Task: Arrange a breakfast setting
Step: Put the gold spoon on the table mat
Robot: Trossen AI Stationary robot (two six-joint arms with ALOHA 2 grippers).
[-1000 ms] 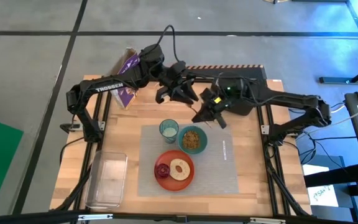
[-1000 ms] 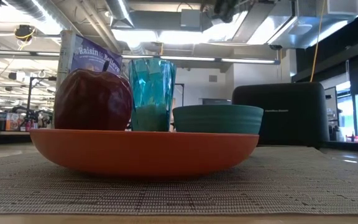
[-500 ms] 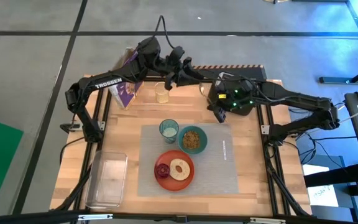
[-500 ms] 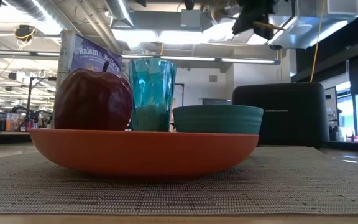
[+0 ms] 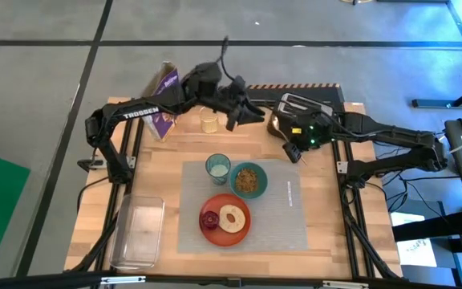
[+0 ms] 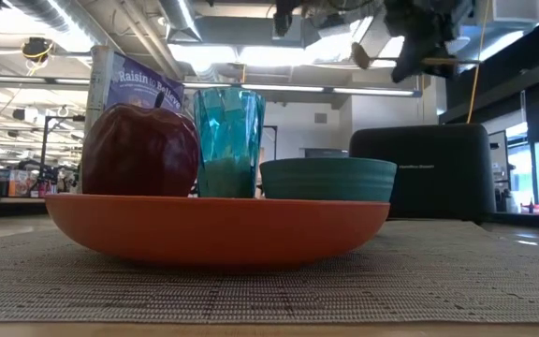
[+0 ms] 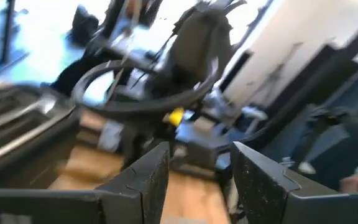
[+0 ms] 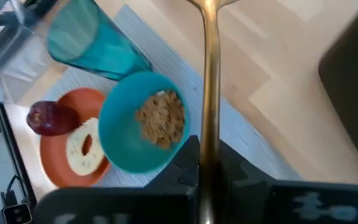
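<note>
In the low view, nearest the lens, the round orange plate (image 6: 218,225) fills the lower middle of the frame on the grey woven placemat (image 6: 419,281). It carries the dark red fruit (image 6: 140,150) at its left. Behind stand the small teal cup (image 6: 228,140) and the wider teal bowl (image 6: 327,178), grouped close as a setting should be.

The high view shows the bagel (image 5: 232,218) on that plate and the free strip of placemat right of the bowl, probably the spoon's place.

The right gripper (image 5: 293,148) hangs above the table's upper middle, near the black toaster (image 5: 307,112), fingers closed on the slim gold spoon (image 8: 210,81). The right wrist view shows the handle pinched and cereal in the bowl.

The left gripper (image 7: 194,177) is farthest back, beside a purple cereal box (image 5: 165,100); its wrist view shows the fingers parted, holding nothing.
</note>
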